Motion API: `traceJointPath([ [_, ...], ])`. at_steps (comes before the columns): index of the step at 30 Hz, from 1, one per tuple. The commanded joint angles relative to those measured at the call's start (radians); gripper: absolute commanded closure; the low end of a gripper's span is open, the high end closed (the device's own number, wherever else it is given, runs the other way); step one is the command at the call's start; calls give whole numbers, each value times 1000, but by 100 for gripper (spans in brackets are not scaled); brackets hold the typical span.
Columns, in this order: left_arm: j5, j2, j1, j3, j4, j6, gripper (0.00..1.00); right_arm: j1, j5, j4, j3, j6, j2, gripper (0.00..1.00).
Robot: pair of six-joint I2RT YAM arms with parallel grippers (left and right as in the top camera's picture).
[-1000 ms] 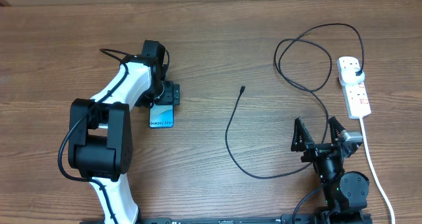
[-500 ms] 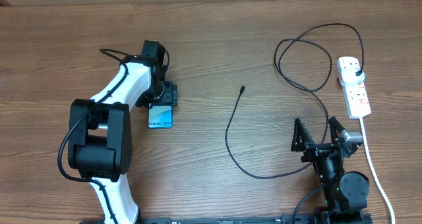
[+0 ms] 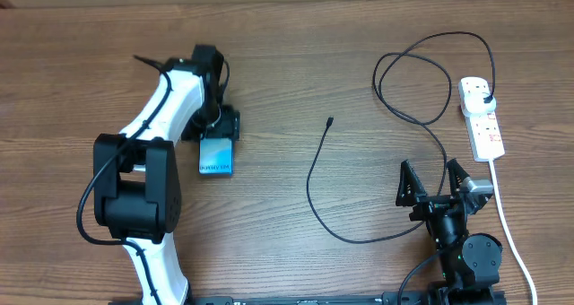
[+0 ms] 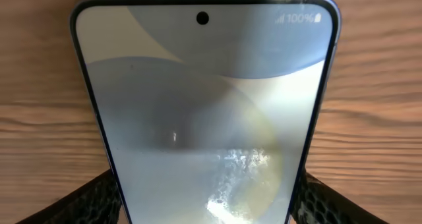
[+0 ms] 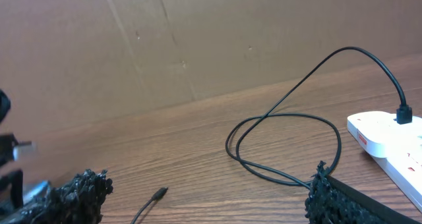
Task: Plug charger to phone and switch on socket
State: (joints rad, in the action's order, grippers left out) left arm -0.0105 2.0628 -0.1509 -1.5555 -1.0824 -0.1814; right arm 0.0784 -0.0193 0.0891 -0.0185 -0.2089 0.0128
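Wood table (image 3: 287, 54), phone (image 3: 216, 154) left of centre, pinched by its side edges in left gripper (image 3: 219, 128) — slim edges, could slip or twist. Right gripper (image 3: 437, 185) splayed, idle; charger (image 3: 309, 178) tip well apart, right.

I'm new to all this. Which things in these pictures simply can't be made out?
- Charging port of the phone: cut off by the bottom edge in the left wrist view, too small overhead.
- Red switches on the socket, on or off: too small overhead, cut off by the right edge in the right wrist view.
- Tip shape of the charger: too small overhead, blurred in the right wrist view.
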Motion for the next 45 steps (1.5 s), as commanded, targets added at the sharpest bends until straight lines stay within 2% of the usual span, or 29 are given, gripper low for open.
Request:
traceJointPath([
  [1, -8, -8, 0, -114, -54, -19, 22, -5, 0, -6, 11, -3, -10, 0],
  [7, -69, -8, 0, -203, -140, -56, 22, -5, 0, -6, 11, -3, -10, 0],
  [16, -458, -8, 0, -215, -190, -82, 20, -5, 0, -6, 11, -3, -10, 0],
  [26, -740, -8, 0, -215, -247, -83, 20, -5, 0, -6, 11, -3, -10, 0],
  [38, -749, -8, 1, -215, -270, -89, 18, -5, 0, -6, 11, -3, -10, 0],
  [45, -749, -8, 0, -215, -353, -89, 16, -5, 0, -6, 11, -3, -10, 0],
])
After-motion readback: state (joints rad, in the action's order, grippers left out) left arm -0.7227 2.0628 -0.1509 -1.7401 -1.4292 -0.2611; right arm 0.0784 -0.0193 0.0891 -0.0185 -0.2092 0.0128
